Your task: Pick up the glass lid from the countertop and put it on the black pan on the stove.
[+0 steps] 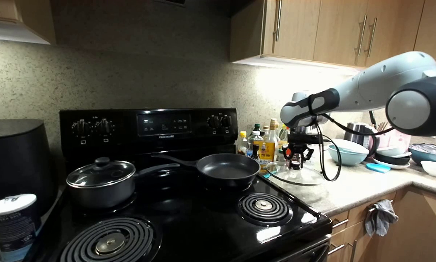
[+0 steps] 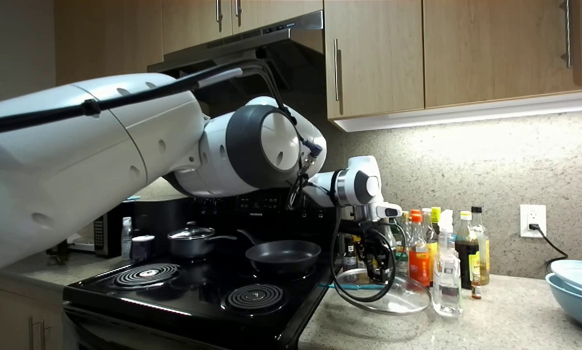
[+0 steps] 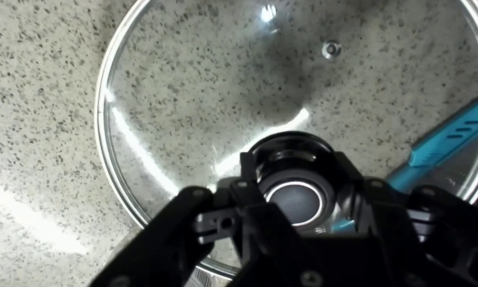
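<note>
Clasping the glass lid [image 3: 279,95] by its dark knob [image 3: 297,205], our pincer [image 3: 296,171] hangs over the pale surface [image 2: 500,318]. Near it we see a cluster of bottles [image 1: 270,149]; farther from the pincer, on the stove [image 1: 203,222], sit the black pan [image 1: 228,169] and, beyond it, a grey pot [image 1: 101,193].

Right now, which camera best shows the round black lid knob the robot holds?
The wrist view: the round black knob looks biggest, its pale-ringed top showing. In both exterior views it's small, blending into the black gripper.

Countertop [image 2: 509,321] w/ asstd btls [image 2: 419,262], blue bowl [image 1: 343,158], teal utensil [image 3: 442,145]; stove [image 1: 203,225] w/ black pan [image 1: 227,168], lidded grey pot [image 1: 101,194]
</note>
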`<state>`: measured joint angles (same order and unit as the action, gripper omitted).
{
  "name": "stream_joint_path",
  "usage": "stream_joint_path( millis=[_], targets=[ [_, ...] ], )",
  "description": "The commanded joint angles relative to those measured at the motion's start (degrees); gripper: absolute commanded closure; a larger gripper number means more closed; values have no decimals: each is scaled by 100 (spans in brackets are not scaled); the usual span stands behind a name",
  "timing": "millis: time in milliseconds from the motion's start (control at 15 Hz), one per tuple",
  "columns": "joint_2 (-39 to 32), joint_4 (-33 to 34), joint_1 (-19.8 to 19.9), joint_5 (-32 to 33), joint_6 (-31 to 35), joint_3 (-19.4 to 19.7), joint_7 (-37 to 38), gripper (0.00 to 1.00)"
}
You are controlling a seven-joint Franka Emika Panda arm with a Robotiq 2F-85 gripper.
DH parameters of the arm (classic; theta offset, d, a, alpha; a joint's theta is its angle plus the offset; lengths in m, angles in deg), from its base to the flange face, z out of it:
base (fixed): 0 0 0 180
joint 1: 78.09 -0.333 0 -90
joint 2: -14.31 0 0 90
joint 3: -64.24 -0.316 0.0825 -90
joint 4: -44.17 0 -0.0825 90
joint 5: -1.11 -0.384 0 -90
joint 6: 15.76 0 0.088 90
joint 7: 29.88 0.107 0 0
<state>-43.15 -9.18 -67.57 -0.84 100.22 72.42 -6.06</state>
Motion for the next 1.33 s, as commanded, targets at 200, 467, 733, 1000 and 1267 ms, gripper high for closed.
stream_joint_path(
  millis=[200, 467, 733, 1000, 1267],
  targets=[
    [479, -564, -23, 0, 222, 50, 201, 52],
    [673, -844, -25, 0, 222, 66, 239, 77],
    [791, -1113, -174, 137, 233, 1, 33, 77],
    [978, -1419, -468, 296, 421, 145, -92, 77],
    [1250, -1823, -678, 534, 761, 323, 80, 77]
  ],
)
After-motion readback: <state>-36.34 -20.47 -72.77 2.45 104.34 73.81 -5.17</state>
